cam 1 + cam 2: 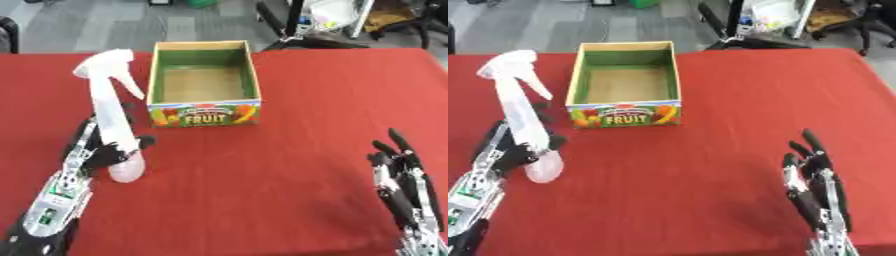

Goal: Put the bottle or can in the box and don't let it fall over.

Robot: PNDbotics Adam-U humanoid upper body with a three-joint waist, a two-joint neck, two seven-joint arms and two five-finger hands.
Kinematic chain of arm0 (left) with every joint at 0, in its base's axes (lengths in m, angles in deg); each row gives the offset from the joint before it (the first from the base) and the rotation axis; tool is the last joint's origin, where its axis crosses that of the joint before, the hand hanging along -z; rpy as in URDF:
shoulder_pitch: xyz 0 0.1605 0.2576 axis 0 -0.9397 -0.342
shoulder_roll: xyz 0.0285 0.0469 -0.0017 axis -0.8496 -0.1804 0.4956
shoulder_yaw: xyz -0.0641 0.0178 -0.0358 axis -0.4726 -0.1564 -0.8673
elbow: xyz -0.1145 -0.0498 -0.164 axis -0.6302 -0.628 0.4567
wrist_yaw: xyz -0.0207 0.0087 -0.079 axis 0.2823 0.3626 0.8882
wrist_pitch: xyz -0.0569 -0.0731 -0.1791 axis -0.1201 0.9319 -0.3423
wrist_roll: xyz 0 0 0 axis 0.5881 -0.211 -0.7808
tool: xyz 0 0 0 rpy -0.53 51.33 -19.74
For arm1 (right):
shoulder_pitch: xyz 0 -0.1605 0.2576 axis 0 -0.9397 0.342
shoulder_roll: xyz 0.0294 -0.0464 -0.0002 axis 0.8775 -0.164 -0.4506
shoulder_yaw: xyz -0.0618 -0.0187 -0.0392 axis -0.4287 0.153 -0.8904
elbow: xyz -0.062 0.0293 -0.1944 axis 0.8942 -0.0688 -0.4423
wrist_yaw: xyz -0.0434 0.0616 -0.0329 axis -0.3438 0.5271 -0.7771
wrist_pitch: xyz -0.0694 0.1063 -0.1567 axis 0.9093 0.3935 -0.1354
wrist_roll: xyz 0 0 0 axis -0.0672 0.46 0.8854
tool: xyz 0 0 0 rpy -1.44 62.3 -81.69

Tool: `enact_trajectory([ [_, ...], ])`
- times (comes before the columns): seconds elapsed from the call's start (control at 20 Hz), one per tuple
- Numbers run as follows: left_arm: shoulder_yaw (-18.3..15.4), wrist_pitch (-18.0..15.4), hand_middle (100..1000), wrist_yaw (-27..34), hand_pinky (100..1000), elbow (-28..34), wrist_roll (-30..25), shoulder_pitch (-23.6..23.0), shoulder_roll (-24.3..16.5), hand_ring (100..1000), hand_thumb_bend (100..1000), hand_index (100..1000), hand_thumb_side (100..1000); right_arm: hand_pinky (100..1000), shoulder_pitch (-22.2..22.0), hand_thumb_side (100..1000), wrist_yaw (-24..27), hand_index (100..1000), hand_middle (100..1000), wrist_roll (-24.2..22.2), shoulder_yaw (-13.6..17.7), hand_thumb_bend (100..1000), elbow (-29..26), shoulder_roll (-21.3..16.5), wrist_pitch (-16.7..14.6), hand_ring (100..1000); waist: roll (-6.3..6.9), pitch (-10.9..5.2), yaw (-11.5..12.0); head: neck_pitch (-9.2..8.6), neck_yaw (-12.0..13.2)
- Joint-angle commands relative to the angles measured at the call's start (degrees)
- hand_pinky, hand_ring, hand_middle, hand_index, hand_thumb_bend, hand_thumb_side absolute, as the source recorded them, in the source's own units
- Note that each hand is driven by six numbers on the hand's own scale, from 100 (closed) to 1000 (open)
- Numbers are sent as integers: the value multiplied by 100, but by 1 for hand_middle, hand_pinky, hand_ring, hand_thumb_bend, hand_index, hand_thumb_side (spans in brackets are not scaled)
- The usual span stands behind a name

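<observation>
A tall white spray bottle (112,114) with a pale pink base stands upright on the red table (289,150), left of the box. My left hand (98,150) is shut on the bottle's lower body, fingers and thumb curled round it. The open cardboard box (203,85), green inside with a "FRUIT" label on its front, sits at the table's middle back and holds nothing. My right hand (404,180) rests open at the lower right, fingers pointing up, well away from bottle and box.
Beyond the table's far edge is grey floor with chair legs and cluttered items (332,20) at the upper right. Bare red cloth lies between the box and my right hand.
</observation>
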Motion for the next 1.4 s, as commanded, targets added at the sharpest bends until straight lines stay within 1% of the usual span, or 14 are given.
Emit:
enact_trajectory([
  [0.05,5,48,298,-158,484,29,2,17,-78,169,443,581,100,795,39,470,22,948,1000,-20,-4,100,-86,-93,-6,893,-2,-57,14,-35,-13],
  [0.15,7,70,205,-155,401,24,104,22,-75,100,353,485,100,795,37,470,24,948,1000,-24,-7,100,-84,-91,-6,893,-4,-58,17,-32,-16],
  [0.25,15,59,102,-119,293,47,263,31,-87,100,228,371,100,795,36,470,24,948,1000,-25,-7,100,-83,-91,-5,893,-5,-56,15,-43,-18],
  [0.3,11,51,100,-94,250,74,378,38,-98,100,198,333,100,795,37,470,23,948,1000,-24,-6,100,-82,-91,-5,893,-5,-54,11,-54,-20],
  [0.35,13,54,100,-72,211,113,497,41,-115,100,189,294,100,795,38,470,22,948,1000,-22,-4,100,-82,-91,-4,893,-4,-53,7,-61,-22],
  [0.5,26,129,100,-53,175,393,686,46,-229,100,128,245,100,795,44,470,18,948,1000,-12,5,100,-82,-96,-6,893,5,-50,-8,-80,-35],
  [0.55,16,170,100,-31,169,534,716,70,-301,100,106,236,100,795,44,470,17,948,1000,-7,9,100,-81,-99,-6,893,11,-51,-11,-82,-41],
  [0.65,-25,279,100,71,168,827,780,177,-485,100,103,234,100,795,45,470,15,948,1000,-4,6,100,-75,-104,-6,893,20,-58,-21,-75,-43],
  [0.75,-91,402,100,260,169,1022,851,428,-710,100,100,233,100,795,47,470,14,948,1000,-14,-9,100,-69,-107,-6,893,26,-70,-44,-73,-50],
  [0.9,-139,525,100,574,170,1035,969,882,-991,100,100,233,100,795,50,470,19,948,1000,-33,-28,100,-63,-109,-8,893,28,-83,-85,-84,-54],
  [1.05,-143,523,100,696,177,1016,1018,998,-1075,100,100,236,100,795,47,470,25,948,1000,-50,-48,100,-55,-102,-5,893,12,-103,-117,-91,-17],
  [1.2,-84,408,100,933,184,710,1244,1369,-1244,100,100,242,100,795,111,470,67,948,1000,-169,-200,100,-34,-49,4,893,-27,-108,-465,-136,254],
  [1.3,65,422,100,1111,190,429,1403,1657,-1231,100,100,245,100,795,179,470,107,948,1000,-240,-268,100,-32,-18,4,893,-40,-75,-682,-173,398],
  [1.4,212,432,100,1306,192,114,1465,1974,-1169,100,100,248,100,795,244,470,146,948,1000,-292,-303,100,-27,7,2,892,-44,-37,-817,-211,474],
])
